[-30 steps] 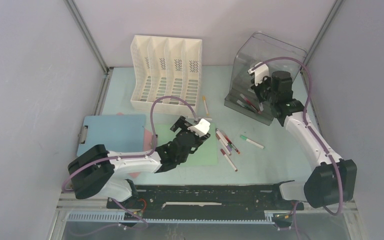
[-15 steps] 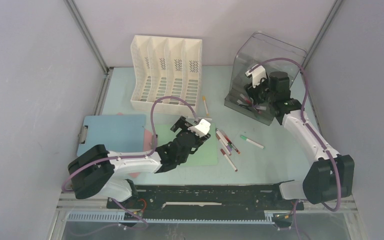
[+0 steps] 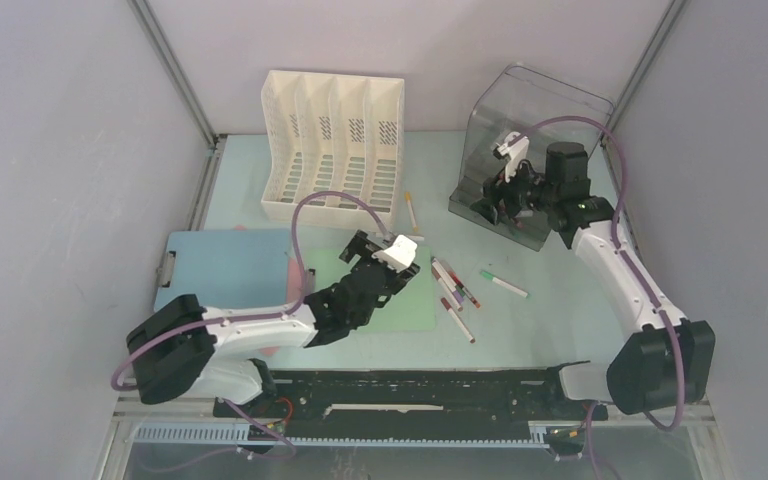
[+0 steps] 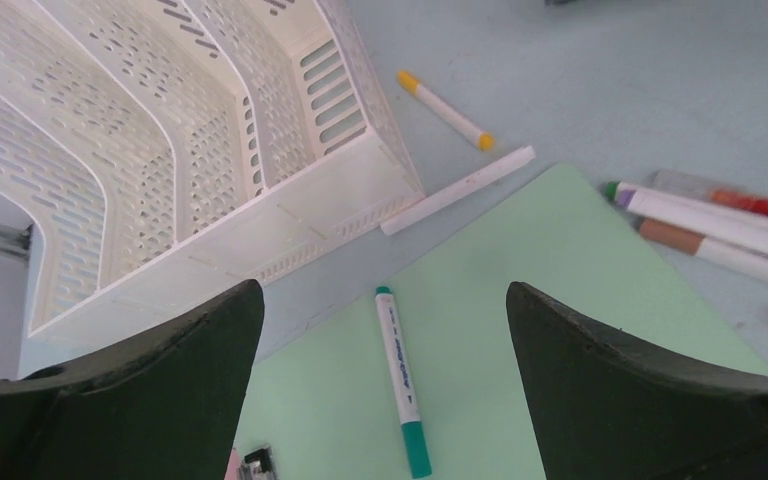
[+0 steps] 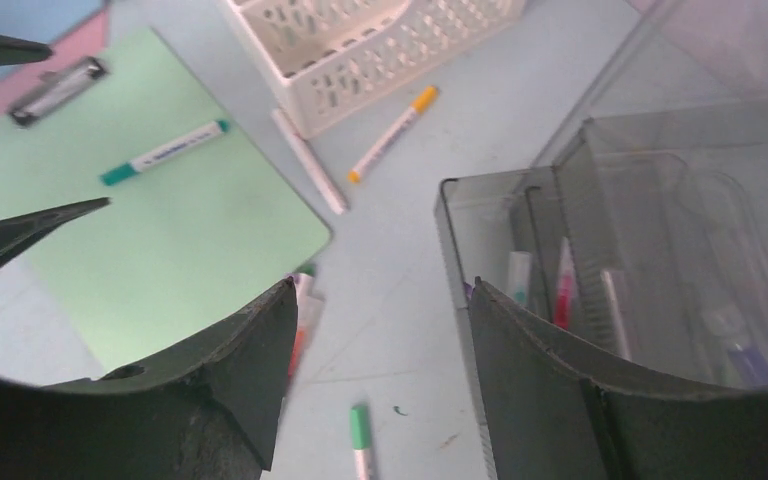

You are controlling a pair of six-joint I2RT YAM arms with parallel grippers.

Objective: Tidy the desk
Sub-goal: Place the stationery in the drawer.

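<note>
The pale mint desk (image 3: 535, 335) carries scattered markers. My left gripper (image 3: 358, 250) (image 4: 382, 292) hovers open over the green clipboard (image 4: 560, 330), with a teal-capped marker (image 4: 401, 380) lying between its fingers, untouched. My right gripper (image 3: 495, 208) (image 5: 380, 287) hangs open and empty at the front of the clear grey pen holder (image 3: 532, 140) (image 5: 620, 230), which has several pens (image 5: 565, 285) standing in it. A green-capped marker (image 3: 503, 284) (image 5: 360, 438) lies on the desk below the right gripper.
A white slotted file organizer (image 3: 335, 140) stands at the back. A blue clipboard (image 3: 225, 265) lies left over a pink sheet. A cluster of markers (image 3: 455, 290), a yellow-ended marker (image 3: 411, 212) and a white stick (image 4: 458, 190) lie mid-desk.
My right gripper has opened from shut and swung left along the pen holder's front. The left arm has barely shifted and stays open.
</note>
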